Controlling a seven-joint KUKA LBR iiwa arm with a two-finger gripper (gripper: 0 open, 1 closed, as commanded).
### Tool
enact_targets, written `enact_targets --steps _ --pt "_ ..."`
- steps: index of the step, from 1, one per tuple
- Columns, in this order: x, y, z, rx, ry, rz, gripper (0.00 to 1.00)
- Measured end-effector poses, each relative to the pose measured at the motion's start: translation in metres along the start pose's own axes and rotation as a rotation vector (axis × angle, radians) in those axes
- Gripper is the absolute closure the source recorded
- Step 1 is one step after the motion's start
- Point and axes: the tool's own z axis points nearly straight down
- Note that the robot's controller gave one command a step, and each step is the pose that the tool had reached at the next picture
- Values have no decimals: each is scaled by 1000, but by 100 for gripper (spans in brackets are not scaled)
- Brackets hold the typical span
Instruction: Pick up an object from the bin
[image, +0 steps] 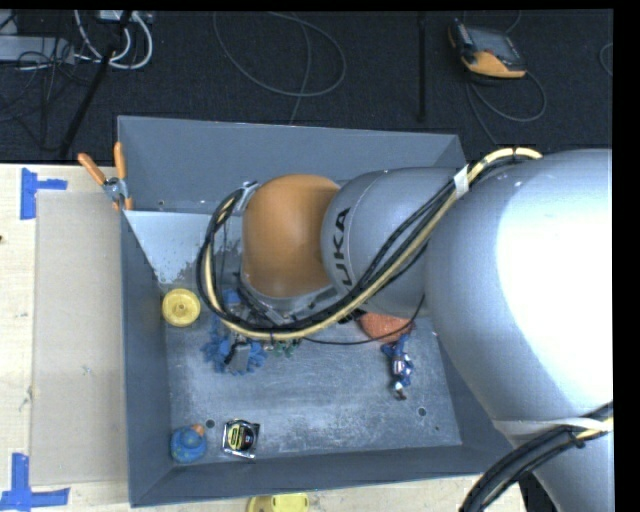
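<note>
Beneath the orange wrist cover (285, 235), on the left-middle of the bin (145, 400) floor, lies a small blue cluster (235, 352) of jumbled pieces, the thing nearest to the tool. Its upper part runs under the wrist and the looping cables (215, 290), so its full shape is hard to make out, and I cannot tell whether it is one item or several. The gripper (262, 316) sits under the cover as a dark mass just above that cluster. Whether it is open or closed cannot be told, nor whether it touches or holds anything. Left of the cables, a yellow round piece (181, 307) rests near the bin's left wall, apart from the blue cluster. To the right, an orange object (383, 324) pokes out from under the grey arm (400, 230), most of it covered. Just below it lies a small blue-and-white item (400, 368). Near the front-left corner, well apart from the wrist, sit a blue round thing (187, 443) and, just beside it, a tape measure (240, 437).
</note>
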Motion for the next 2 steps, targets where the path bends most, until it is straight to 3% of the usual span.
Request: enact_targets --steps 2 --pt "1 1 -1 0 0 -1 100"
